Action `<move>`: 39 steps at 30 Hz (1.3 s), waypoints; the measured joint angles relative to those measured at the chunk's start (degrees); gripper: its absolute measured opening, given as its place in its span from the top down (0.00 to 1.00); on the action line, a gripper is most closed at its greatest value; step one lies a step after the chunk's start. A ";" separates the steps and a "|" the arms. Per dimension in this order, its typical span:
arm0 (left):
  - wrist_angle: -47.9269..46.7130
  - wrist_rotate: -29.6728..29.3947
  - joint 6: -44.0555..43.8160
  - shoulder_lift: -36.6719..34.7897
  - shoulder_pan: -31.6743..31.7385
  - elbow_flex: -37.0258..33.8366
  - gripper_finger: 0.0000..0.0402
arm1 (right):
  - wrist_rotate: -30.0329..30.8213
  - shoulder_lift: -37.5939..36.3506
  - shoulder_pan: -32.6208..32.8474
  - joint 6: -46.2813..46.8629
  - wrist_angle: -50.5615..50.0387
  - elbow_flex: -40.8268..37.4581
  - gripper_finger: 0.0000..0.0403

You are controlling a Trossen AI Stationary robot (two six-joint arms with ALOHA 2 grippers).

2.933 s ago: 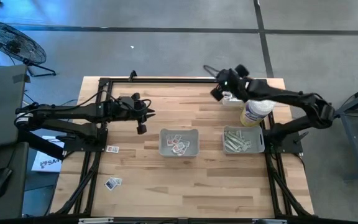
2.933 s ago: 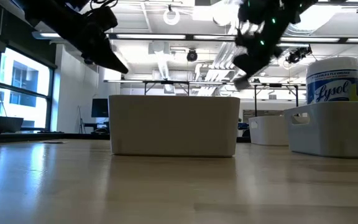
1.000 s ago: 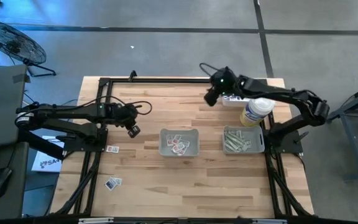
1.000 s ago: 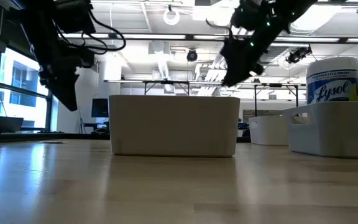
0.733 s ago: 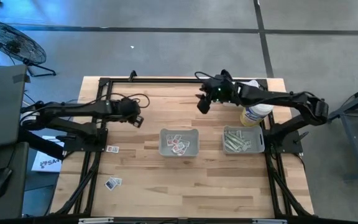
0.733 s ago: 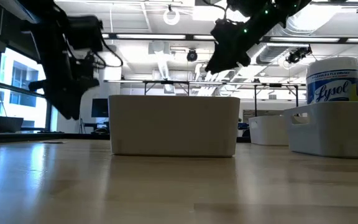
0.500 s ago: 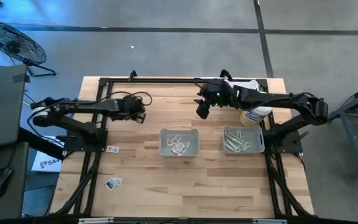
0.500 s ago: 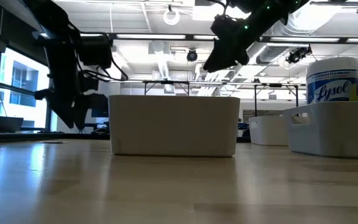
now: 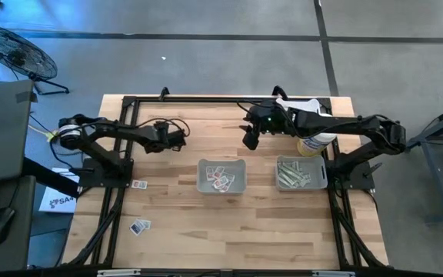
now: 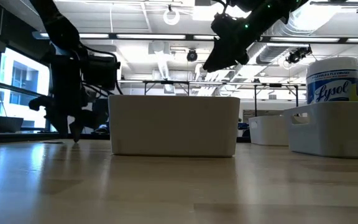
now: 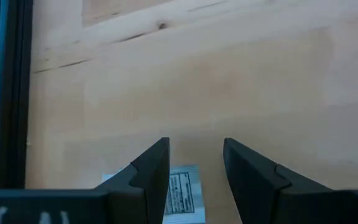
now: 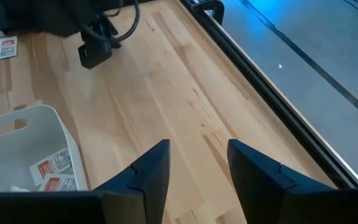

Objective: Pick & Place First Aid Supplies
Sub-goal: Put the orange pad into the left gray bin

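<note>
- Working the left hand (image 11: pixel 194 165) first: your left wrist view shows its fingers (image 11: pixel 153 168) spread and empty, low over the table (image 9: pixel 191 208), with a white printed packet (image 11: pixel 180 193) lying between them, partly hidden by the near finger. That view does not settle whether they touch it.
- Lower straight down so both fingers straddle the packet evenly before you close; a flat packet on bare wood will probably slide if one finger lands first.
- Carry it to the tray (image 9: pixel 221 176) that already holds white packets, not the right tray (image 9: pixel 301 173) with the pale strips.
- Keep the right hand (image 9: pixel 251 138) clear; it hangs open and empty above the table, beside the bottle (image 9: pixel 314 138).
- Two more packets (image 9: pixel 140 226) lie at the table's left edge.
- Compared with a second ago, the left hand has swung back toward the table's far left and dropped close to the wood, while the right hand has moved inward from the bottle.
</note>
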 joint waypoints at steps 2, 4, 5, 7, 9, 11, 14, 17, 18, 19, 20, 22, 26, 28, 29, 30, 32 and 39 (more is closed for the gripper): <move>-0.24 -1.18 -2.05 1.21 -1.11 0.01 0.63 | 0.01 0.00 0.00 -0.03 0.02 0.00 0.61; -0.61 -2.31 -4.78 2.58 -2.21 0.14 0.63 | 0.00 0.00 0.00 -0.03 0.00 0.00 0.61; -0.72 -2.99 -5.77 3.24 -2.65 0.17 0.63 | 0.00 0.00 0.00 -0.03 0.00 0.00 0.61; -0.77 -4.34 -7.79 4.48 -3.62 0.22 0.63 | 0.00 0.00 0.00 -0.05 0.00 0.00 0.61; -1.10 -5.47 -10.05 5.44 -4.15 0.24 0.63 | 0.00 0.00 0.00 -0.05 0.00 0.00 0.62; -2.50 -6.36 -13.36 6.21 -4.92 0.27 0.63 | 0.00 0.00 0.00 -0.02 -0.03 0.00 0.62; -6.05 -7.23 -18.22 6.74 -5.74 0.19 0.63 | -0.14 0.00 0.00 0.00 -0.45 0.00 0.62; -8.73 -7.49 -20.75 6.82 -5.80 0.01 0.63 | -0.22 0.00 0.00 0.04 -1.23 0.00 0.62; -8.82 -7.49 -20.99 6.82 -5.78 0.02 0.63 | -0.22 0.00 0.00 0.08 -1.31 -0.02 0.62; -8.71 -7.47 -21.09 6.82 -5.78 0.02 0.63 | -0.25 0.00 0.00 0.10 -1.31 -0.02 0.62; -8.36 -7.47 -21.09 6.82 -5.78 0.01 0.63 | -0.37 0.00 0.00 0.10 -1.35 -0.02 0.62; -7.43 -7.50 -20.79 6.82 -5.78 0.00 0.63 | -0.44 0.00 0.00 0.17 -1.51 -0.02 0.62; -8.21 -7.08 -21.28 6.81 -5.78 0.01 0.63 | -0.70 0.00 0.00 1.11 -2.38 -0.02 0.62; -9.81 -6.83 -22.71 6.80 -5.80 0.10 0.63 | -1.58 0.00 0.00 1.23 -3.27 -0.02 0.62; -10.86 -6.70 -23.21 6.80 -5.80 0.08 0.63 | -2.14 0.00 0.00 1.29 -3.70 -0.02 0.62; -11.47 -6.62 -23.41 6.80 -5.80 0.00 0.63 | -2.73 0.00 0.00 1.51 -4.05 -0.02 0.62; -11.57 -6.24 -23.28 6.81 -5.81 0.00 0.63 | -2.96 0.00 0.00 1.61 -4.73 -0.02 0.62; -11.03 -5.36 -23.06 6.72 -6.93 -0.63 0.63 | -2.74 0.00 0.00 1.55 -5.02 -0.02 0.62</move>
